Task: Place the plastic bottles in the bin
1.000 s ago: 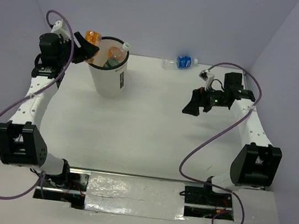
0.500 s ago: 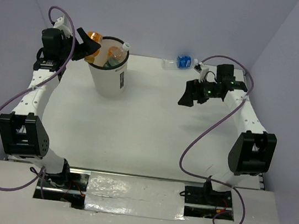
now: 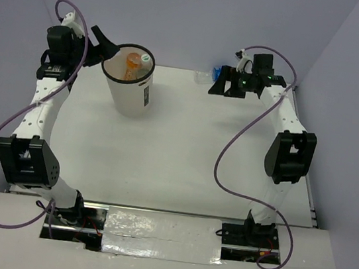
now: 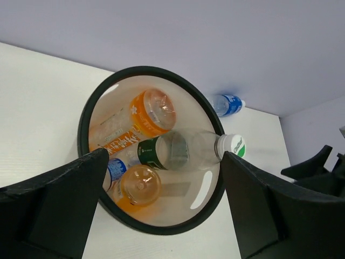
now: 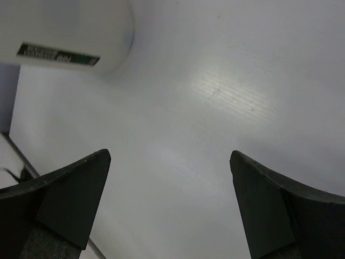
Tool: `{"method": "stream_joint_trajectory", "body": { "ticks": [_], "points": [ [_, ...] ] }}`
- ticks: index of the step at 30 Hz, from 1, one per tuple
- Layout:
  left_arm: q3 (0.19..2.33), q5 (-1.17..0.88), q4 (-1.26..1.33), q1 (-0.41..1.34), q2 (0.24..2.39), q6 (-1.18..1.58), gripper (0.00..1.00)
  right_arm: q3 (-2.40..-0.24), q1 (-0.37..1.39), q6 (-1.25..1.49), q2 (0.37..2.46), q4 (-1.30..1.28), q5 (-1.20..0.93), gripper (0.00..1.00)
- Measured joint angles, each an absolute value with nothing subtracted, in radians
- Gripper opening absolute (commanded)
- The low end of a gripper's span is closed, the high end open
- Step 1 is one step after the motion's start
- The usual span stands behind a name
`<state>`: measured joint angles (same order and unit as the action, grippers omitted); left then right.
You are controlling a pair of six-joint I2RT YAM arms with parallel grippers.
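The white bin [image 3: 130, 95] with a black rim [image 4: 86, 110] stands at the back left. Several plastic bottles lie inside it: two orange ones [image 4: 146, 111] [image 4: 140, 185], a clear one with a green label [image 4: 168, 151] and a white cap [image 4: 233, 145], and a blue-labelled one [image 4: 115, 169]. My left gripper [image 3: 111, 51] [image 4: 164, 156] hangs open and empty over the bin's left rim. One more blue-labelled bottle [image 3: 204, 77] [image 4: 226, 104] lies on the table by the back wall. My right gripper [image 3: 218, 88] [image 5: 170, 156] is open just right of it, partly covering it.
The right wrist view shows only bare white table [image 5: 226, 97] and the bin's side with its dark label [image 5: 58, 54]. Purple walls close in the table at the back and both sides. Arm bases and cables sit at the near edge.
My left gripper opened and the orange bottle it held dropped into the bin. The right arm swung back and left, up to the bottle by the wall.
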<state>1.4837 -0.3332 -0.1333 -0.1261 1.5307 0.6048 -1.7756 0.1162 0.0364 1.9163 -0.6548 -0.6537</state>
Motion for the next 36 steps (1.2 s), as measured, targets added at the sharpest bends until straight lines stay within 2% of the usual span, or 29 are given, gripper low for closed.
{"method": "stream_joint_trajectory", "body": {
  "ticks": [7,14,19,25,36],
  "points": [
    [1.419,-0.271,-0.182,-0.130,1.347,0.575,0.99,-1.928,0.138,0.387,2.093,-0.503,-0.413,1.00],
    [1.125,-0.199,-0.180,-0.134,0.980,0.593,0.99,-2.130,0.140,0.612,2.327,-0.360,-0.258,0.99],
    [0.922,-0.135,-0.197,-0.135,0.804,0.662,0.99,-2.218,0.139,0.748,2.468,-0.281,-0.173,0.96],
    [0.803,-0.097,-0.232,-0.135,0.722,0.741,0.99,-2.269,0.137,0.879,2.580,-0.214,-0.100,0.95],
    [0.794,-0.072,-0.257,-0.135,0.727,0.796,0.99,-2.302,0.133,1.089,2.693,-0.051,-0.033,1.00]
  ]
}}
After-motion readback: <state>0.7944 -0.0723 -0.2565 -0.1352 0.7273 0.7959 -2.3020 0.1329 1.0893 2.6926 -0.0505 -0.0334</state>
